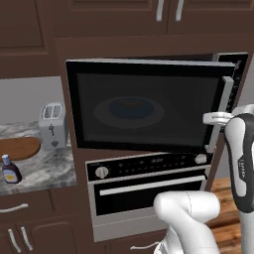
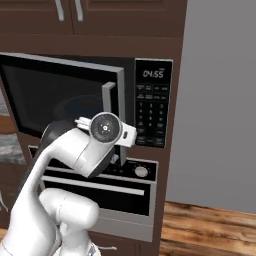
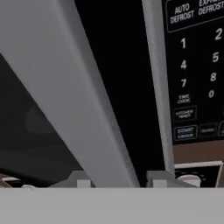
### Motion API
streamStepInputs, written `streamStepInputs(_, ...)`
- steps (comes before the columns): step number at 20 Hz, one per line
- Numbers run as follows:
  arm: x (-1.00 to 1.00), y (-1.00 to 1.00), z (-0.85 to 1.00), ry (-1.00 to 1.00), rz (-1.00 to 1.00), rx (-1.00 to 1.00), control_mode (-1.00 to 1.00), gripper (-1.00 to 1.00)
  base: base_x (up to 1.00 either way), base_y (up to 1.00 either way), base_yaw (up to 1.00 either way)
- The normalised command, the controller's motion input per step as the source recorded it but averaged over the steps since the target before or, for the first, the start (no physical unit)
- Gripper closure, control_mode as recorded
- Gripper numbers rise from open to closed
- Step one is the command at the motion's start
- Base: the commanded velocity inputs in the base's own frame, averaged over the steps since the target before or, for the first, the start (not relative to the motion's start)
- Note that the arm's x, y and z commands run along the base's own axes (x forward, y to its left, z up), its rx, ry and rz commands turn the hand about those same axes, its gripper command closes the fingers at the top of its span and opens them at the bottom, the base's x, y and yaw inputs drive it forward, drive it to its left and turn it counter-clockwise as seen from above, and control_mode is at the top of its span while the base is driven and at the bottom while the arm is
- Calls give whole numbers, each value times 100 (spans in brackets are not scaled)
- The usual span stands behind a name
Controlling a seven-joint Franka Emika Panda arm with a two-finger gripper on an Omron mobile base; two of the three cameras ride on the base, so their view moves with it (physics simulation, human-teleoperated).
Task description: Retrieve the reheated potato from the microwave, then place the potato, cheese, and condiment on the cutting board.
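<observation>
I see microwave (image 1: pixel 144 106) door ajar, handle (image 3: pixel 83 105) upright; plate (image 1: pixel 130 110) inside. Gripper (image 3: pixel 118 183) straddles handle, grasp unclear.

— What sort of place is this?
— A home kitchen. A microwave (image 1: pixel 144 106) with a keypad (image 2: pixel 153 112) is built into dark wood cabinets (image 1: pixel 114 17), above an oven (image 1: pixel 149 191) with knobs.
— Anything else?
— A marble-look counter (image 1: pixel 42 166) carrying a toaster (image 1: pixel 52 125), a wooden cutting board (image 1: pixel 19 148) and a small condiment bottle (image 1: pixel 10 169). Wood floor (image 2: pixel 210 230) too.
</observation>
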Motion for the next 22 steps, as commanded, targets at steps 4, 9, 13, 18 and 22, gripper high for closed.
streamStepInputs(4, -69, 13, 1, 6, 1, 6, -100, 100, 0, 0, 0)
streamStepInputs(9, -64, 23, 0, 0, 0, 10, -100, 100, 0, 0, 0)
streamStepInputs(13, -61, 25, 0, 0, 0, 13, -100, 100, 0, 0, 0)
streamStepInputs(18, -51, 20, 4, 2, 0, 16, -100, -100, 0, 0, 0)
streamStepInputs(22, -38, -3, 2, 3, -1, 17, -100, -100, 0, 0, 0)
